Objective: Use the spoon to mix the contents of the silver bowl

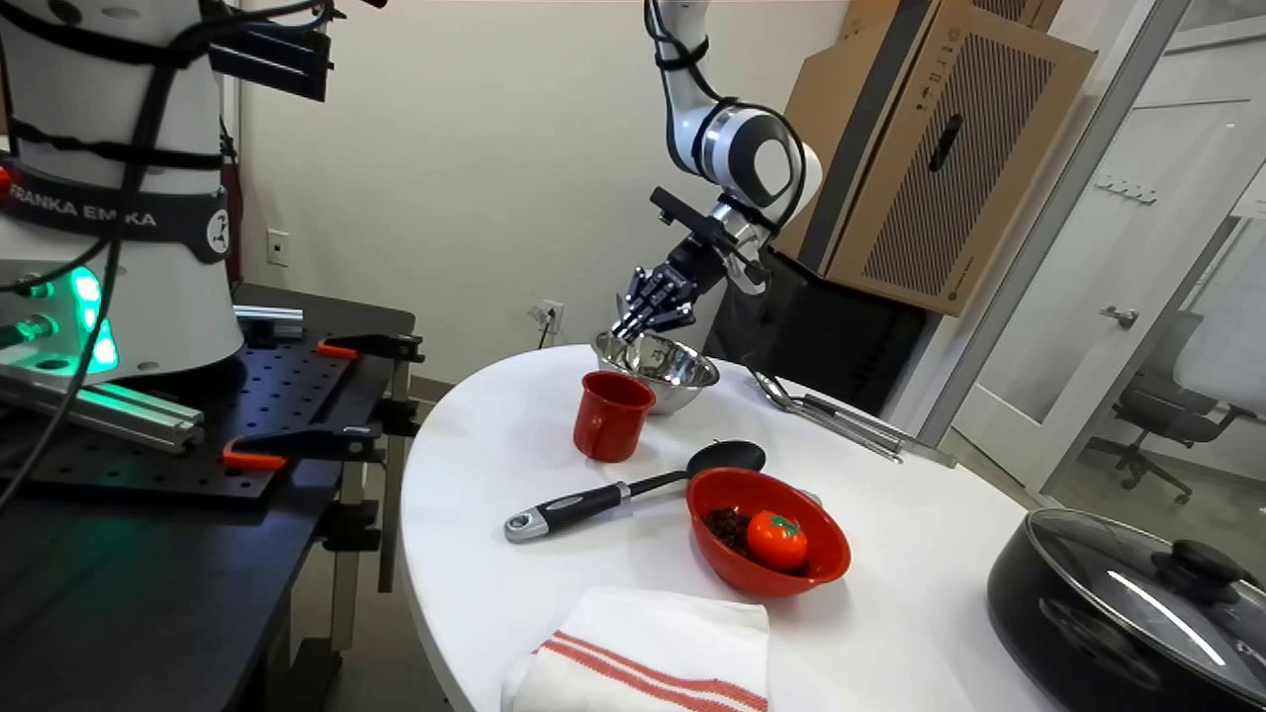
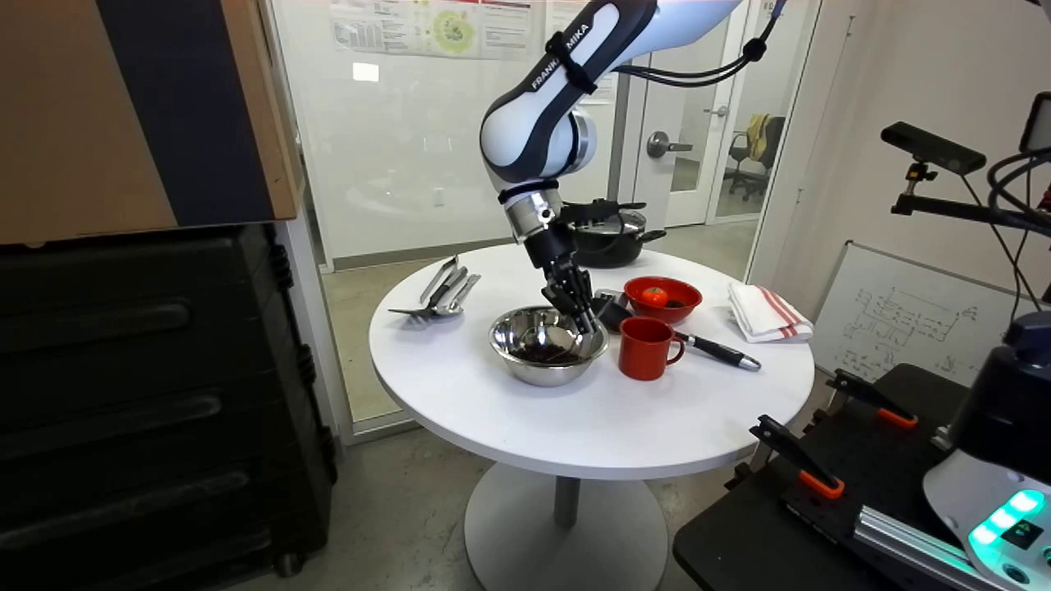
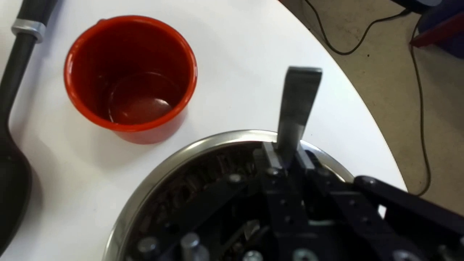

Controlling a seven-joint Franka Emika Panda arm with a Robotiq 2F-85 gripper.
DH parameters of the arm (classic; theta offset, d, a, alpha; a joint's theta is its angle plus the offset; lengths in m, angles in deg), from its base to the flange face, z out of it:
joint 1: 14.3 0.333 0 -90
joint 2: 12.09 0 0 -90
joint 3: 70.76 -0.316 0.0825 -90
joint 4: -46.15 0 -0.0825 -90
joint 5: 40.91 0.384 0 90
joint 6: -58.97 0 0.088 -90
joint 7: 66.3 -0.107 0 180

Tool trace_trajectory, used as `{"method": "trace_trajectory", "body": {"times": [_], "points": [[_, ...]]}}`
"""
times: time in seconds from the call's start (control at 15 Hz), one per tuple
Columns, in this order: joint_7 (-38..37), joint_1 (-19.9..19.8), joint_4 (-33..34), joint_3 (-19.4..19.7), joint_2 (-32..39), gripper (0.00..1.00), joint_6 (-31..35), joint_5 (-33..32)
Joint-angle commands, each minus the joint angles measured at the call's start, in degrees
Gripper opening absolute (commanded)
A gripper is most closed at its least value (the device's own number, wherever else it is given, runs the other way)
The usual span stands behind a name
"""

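The slim silver spoon (image 3: 300, 96) shows only as a flat metal handle rising past the fingertips in the wrist view. My gripper (image 3: 287, 156) is shut on that handle, its lower end hidden by the fingers. In both exterior views the silver bowl (image 2: 544, 373) stands upright on the white table, with dark loose contents (image 2: 543, 353) at its bottom. The gripper (image 2: 585, 324) points down at a slant, fingertips at the rim on the red cup's side. Whether the spoon's lower end touches the contents cannot be seen.
A red cup (image 1: 613, 417) stands close beside the silver bowl. Nearby are a black-handled ladle-like spoon (image 1: 574, 506) and a red bowl (image 1: 712, 554) holding a tomato. Metal utensils (image 1: 841, 420), a striped towel (image 1: 643, 653) and a lidded black pot (image 1: 1078, 613) lie farther round the table.
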Motion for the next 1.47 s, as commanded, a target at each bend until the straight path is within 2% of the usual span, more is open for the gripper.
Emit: {"method": "trace_trajectory", "body": {"times": [0.0, 0.33, 0.47, 1.4], "points": [[-2.53, 0.32, 5.73, 0.94, 3.24, 0.03, -4.96, 0.91], [-4.38, 0.46, 9.80, 1.74, 7.02, 0.03, -10.59, 0.75], [-5.13, 0.66, 10.48, 2.07, 7.99, 0.03, -10.91, 0.30], [-12.00, 3.79, 9.17, 3.60, 8.15, 0.03, 3.06, -3.52]]}}
